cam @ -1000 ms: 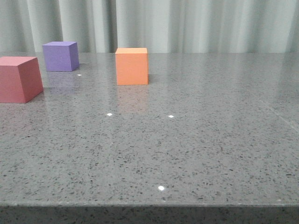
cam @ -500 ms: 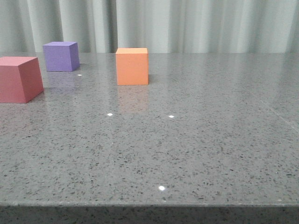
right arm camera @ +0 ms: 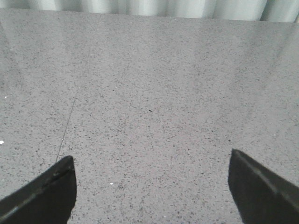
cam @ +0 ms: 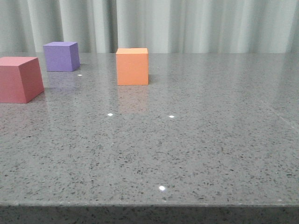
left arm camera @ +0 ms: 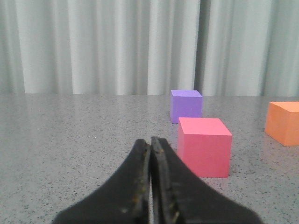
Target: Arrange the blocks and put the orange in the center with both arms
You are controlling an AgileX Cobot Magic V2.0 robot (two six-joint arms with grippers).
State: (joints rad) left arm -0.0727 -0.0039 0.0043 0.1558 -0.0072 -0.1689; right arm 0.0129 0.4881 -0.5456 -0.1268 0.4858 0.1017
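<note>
Three cubes stand on the grey speckled table [cam: 187, 140]. The orange cube [cam: 132, 66] is at the back, a little left of the middle. Far back on the left is the purple cube [cam: 60, 56], and the pinkish-red cube [cam: 19, 79] sits at the left edge, nearer to me. Neither arm appears in the front view. In the left wrist view my left gripper [left arm camera: 150, 140] is shut with nothing in it, and the pinkish-red cube [left arm camera: 204, 146] stands just beyond and beside its tips, apart from them; the purple cube [left arm camera: 186, 106] and orange cube [left arm camera: 283, 122] lie farther off. My right gripper [right arm camera: 152, 161] is open over bare table.
A pale pleated curtain [cam: 187, 25] closes off the far side of the table. The table's front edge [cam: 149, 204] runs along the bottom of the front view. A thin seam line [right arm camera: 65, 128] crosses the tabletop in the right wrist view.
</note>
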